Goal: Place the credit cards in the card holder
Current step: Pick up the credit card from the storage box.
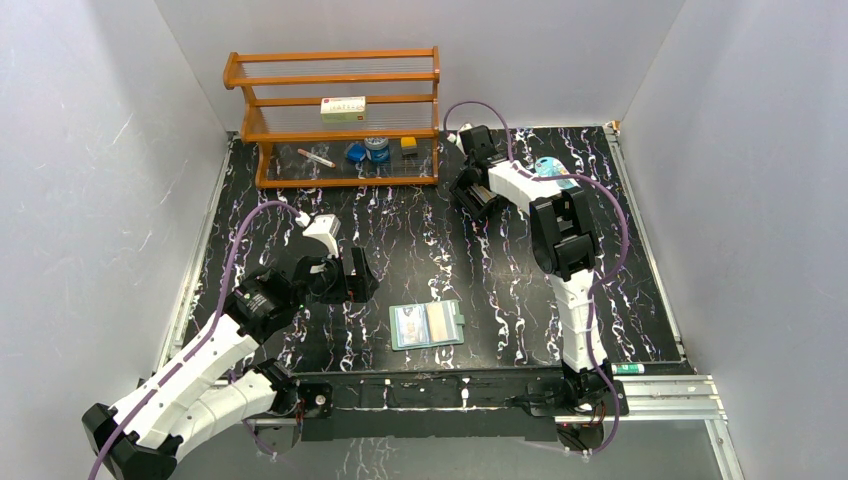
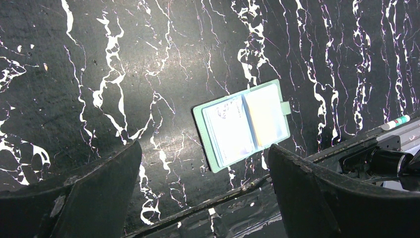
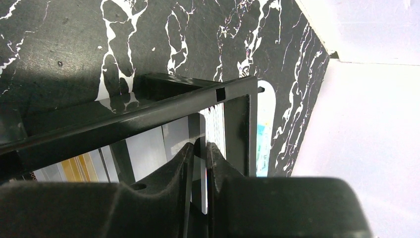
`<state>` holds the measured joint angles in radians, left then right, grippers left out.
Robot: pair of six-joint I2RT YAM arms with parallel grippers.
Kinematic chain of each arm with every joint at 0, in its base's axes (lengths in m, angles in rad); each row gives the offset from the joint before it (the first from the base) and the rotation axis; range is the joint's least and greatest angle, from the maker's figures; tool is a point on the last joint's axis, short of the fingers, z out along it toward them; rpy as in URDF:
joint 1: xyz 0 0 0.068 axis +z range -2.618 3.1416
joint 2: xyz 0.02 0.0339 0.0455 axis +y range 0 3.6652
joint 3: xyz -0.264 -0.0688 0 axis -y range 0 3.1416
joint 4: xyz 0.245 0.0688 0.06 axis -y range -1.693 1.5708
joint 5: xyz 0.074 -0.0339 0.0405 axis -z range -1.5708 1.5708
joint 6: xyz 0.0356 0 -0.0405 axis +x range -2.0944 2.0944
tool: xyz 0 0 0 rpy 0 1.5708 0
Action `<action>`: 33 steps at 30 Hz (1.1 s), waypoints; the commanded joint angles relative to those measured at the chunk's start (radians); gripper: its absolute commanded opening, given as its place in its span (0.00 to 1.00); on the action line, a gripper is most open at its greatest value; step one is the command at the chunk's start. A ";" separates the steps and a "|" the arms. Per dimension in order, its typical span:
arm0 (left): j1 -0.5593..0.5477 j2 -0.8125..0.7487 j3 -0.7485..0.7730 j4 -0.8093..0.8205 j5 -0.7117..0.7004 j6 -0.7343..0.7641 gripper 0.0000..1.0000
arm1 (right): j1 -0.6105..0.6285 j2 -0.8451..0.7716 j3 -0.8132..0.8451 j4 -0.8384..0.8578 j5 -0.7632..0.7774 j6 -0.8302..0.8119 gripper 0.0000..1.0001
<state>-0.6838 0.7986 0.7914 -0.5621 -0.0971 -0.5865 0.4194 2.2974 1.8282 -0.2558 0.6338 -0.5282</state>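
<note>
The teal card holder lies open and flat near the table's front edge, showing pale pockets with cards in them; it also shows in the left wrist view. My left gripper is open and empty, hovering to its left. My right gripper is at the back right, over a black compartmented box. In the right wrist view it is shut on the edge of a thin white credit card standing in the box. More cards stand there: white-grey and orange.
A wooden shelf with a small box, a marker and small items stands at the back. A blue-white card lies behind the right arm, also seen beside the box. A green-capped pen lies on the front rail.
</note>
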 commanded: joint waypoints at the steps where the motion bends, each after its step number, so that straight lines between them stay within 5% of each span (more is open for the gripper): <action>1: -0.002 -0.007 -0.008 0.003 -0.001 0.006 0.99 | -0.005 -0.066 0.058 -0.016 0.004 0.012 0.21; 33: -0.002 -0.001 -0.013 0.009 0.014 0.006 0.99 | -0.003 -0.093 0.140 -0.184 -0.042 0.068 0.10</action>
<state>-0.6838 0.8005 0.7780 -0.5556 -0.0925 -0.5865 0.4198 2.2822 1.8915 -0.3901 0.5964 -0.4976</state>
